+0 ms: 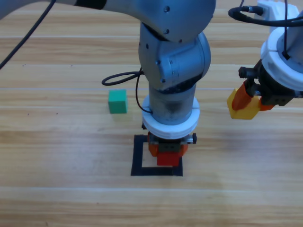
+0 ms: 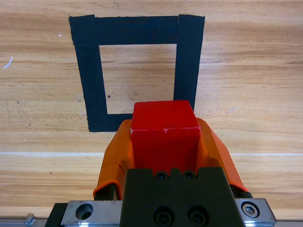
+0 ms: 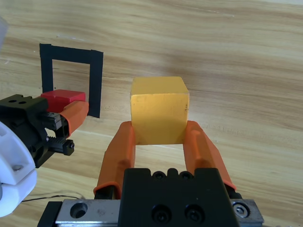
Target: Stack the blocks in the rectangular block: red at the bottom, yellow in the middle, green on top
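High view showed the left gripper (image 1: pixel 164 153) clenched on the red cube (image 1: pixel 168 159) over the black tape outline (image 1: pixel 138 156), while the right gripper (image 1: pixel 251 101), off to the right, grasped the yellow cube (image 1: pixel 242 108) above the table. The green cube (image 1: pixel 117 101) sat left of the outline, farther back. These cubes looked light, rigid and matte, best pinched on opposite flat faces.

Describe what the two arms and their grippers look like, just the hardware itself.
Both arms are smooth grey rounded housings with black cables trailing off them. Each gripper, the left gripper and the right gripper, has two tapered orange jaws on a boxy black body with black screws, mounted on a silver metal bar.
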